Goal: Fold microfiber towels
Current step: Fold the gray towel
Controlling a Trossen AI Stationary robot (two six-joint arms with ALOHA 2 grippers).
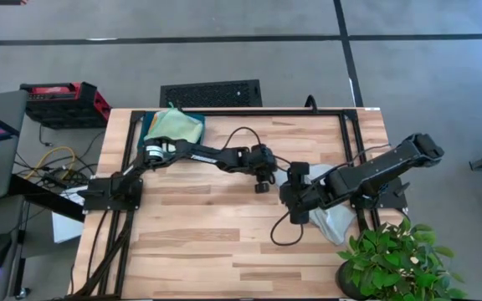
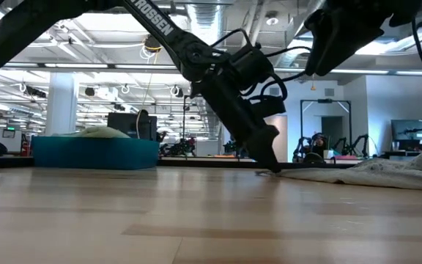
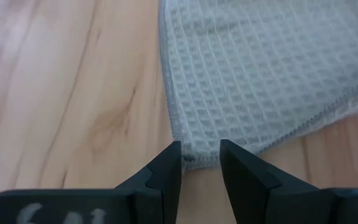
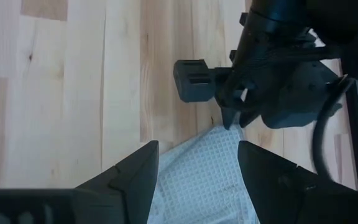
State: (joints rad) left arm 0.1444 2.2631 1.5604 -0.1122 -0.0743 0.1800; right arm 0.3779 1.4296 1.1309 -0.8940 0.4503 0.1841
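Left gripper (image 3: 201, 163), fingers slightly parted astride grey towel (image 3: 260, 81) corner at tabletop centre, poised to pinch; right gripper (image 4: 197, 171) wide open, empty, at 3 o'clock.

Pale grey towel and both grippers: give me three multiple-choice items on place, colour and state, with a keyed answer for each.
1. Where does the pale grey towel lie?
A. In the tray
B. On the wood table's right side, by the plant
C. On the floor

2. What colour is the cloth on top in the teal tray?
A. Orange
B. Black
C. Light green

3. How is the left gripper set?
A. Open, its tips either side of the towel's corner
B. Shut on the tray
C. Raised high above the table

Key: 1 B, the high view shows it there under the right gripper. 2 C, seen from above. 3 A, the left wrist view shows a gap over the corner.
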